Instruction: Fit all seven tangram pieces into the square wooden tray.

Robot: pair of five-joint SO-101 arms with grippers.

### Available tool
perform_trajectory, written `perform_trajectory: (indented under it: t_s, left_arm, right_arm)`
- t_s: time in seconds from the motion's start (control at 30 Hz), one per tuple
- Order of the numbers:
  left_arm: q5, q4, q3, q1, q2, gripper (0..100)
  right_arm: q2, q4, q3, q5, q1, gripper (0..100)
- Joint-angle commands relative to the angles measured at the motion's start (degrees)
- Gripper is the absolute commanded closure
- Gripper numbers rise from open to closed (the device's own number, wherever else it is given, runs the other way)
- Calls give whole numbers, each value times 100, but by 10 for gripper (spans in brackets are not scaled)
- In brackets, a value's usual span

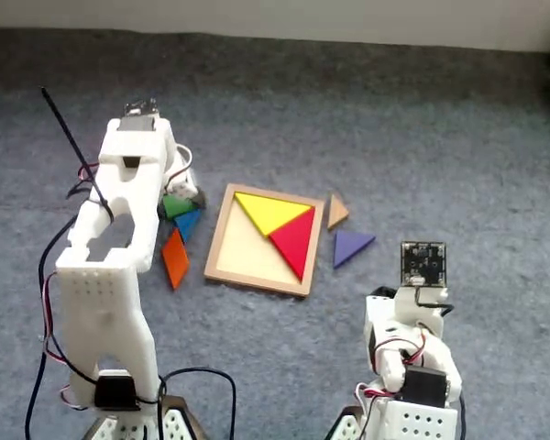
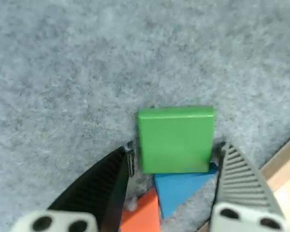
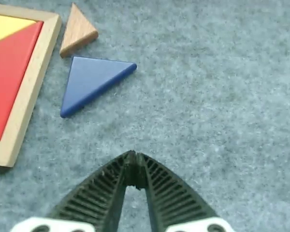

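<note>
Worktop [image 1: 440, 137]: grey, carpet-like surface carrying every item below.

Left arm [image 1: 110, 275]: stands at 9 o'clock of the tray. The left hand [image 2: 175, 153] is spread wide and grips nothing. The green square [image 2: 176, 139] lies flat between its two fingers with a narrow gap on each side.

Right arm [image 1: 412, 348]: stands at 4 o'clock of the tray. The right hand [image 3: 134, 160] is closed tip to tip, empty, over bare worktop and well apart from the pieces.

Square wooden tray [image 1: 220, 230]: holds two pieces. The yellow triangle [image 1: 268, 213] fills the 12 o'clock part and the red triangle [image 1: 295, 240] the 3 o'clock part, the two touching along one edge. The tray floor from 6 to 9 o'clock is bare.

Violet triangle [image 1: 350, 246]: on the worktop at 3 o'clock, just beside the tray.

Orange parallelogram [image 1: 175, 259]: at 9 o'clock of the tray, near its rim.

Blue triangle [image 1: 187, 223]: between the green square and the orange parallelogram, touching both.

Tan triangle [image 1: 335, 212]: at 2 o'clock, just beside the tray, near the violet triangle.
</note>
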Motion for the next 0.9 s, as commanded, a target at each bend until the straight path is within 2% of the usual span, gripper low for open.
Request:
perform_trajectory:
  t_s: [0.0, 0.4, 0.57, 0.77, 0.87]
  left_arm:
    - [53, 62, -541, -119, 127, 750]
    - [-9, 193, -989, -224, 505, 758]
    - [-888, 255, -980, -101, 426, 816]
    - [-949, 545, -980, -92, -136, 818]
    - [-1345, 765, -971, 57, -479, 820]
  right_arm:
    - [-13, -40, 787, -44, 48, 992]
    - [-13, -40, 787, -44, 48, 992]
    - [-13, -40, 787, -44, 48, 992]
    - [-13, -40, 787, -35, 48, 992]
    - [-13, -40, 787, -35, 48, 992]
